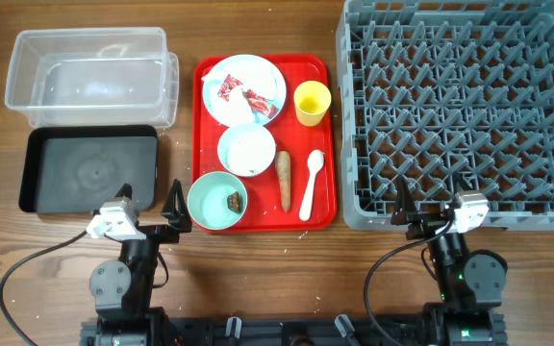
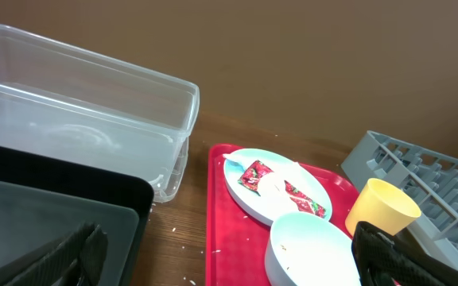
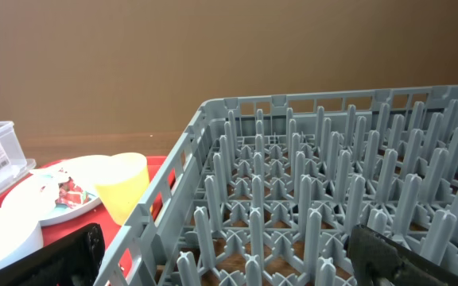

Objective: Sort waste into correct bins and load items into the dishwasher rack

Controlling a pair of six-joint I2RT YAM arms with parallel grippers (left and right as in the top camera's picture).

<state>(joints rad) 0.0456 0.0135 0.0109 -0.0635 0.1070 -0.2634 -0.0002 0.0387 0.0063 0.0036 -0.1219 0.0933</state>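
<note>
On plate, crumpled red-white wrapper.

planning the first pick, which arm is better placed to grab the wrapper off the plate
Left. The left end effector sits by the black tray and red tray, nearer the wrapper; the right end effector is at the dishwasher rack.

Open table lies on the red tray's near side; rack crowds its right, tub and black tray its left.
</note>
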